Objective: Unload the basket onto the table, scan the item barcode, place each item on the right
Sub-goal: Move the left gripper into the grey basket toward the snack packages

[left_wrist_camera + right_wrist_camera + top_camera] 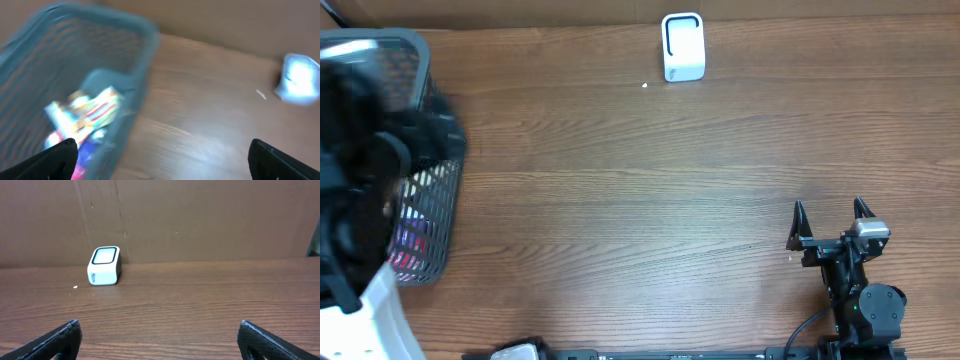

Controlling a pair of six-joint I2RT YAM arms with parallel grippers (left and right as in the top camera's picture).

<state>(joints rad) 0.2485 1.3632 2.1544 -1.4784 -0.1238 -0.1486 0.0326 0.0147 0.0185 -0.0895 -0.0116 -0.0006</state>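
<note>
A grey mesh basket stands at the table's left edge with colourful packaged items inside; no barcode shows on them. The left wrist view is motion-blurred. My left gripper is open and empty, hovering over the basket's right rim and the wood beside it. In the overhead view the left arm covers much of the basket. A small white scanner stands at the far middle of the table, facing up. My right gripper is open and empty at the near right, pointing toward the scanner.
A brown cardboard wall runs along the table's far edge behind the scanner. A tiny white speck lies on the wood to the scanner's left. Bare wooden tabletop stretches between the basket and the right gripper.
</note>
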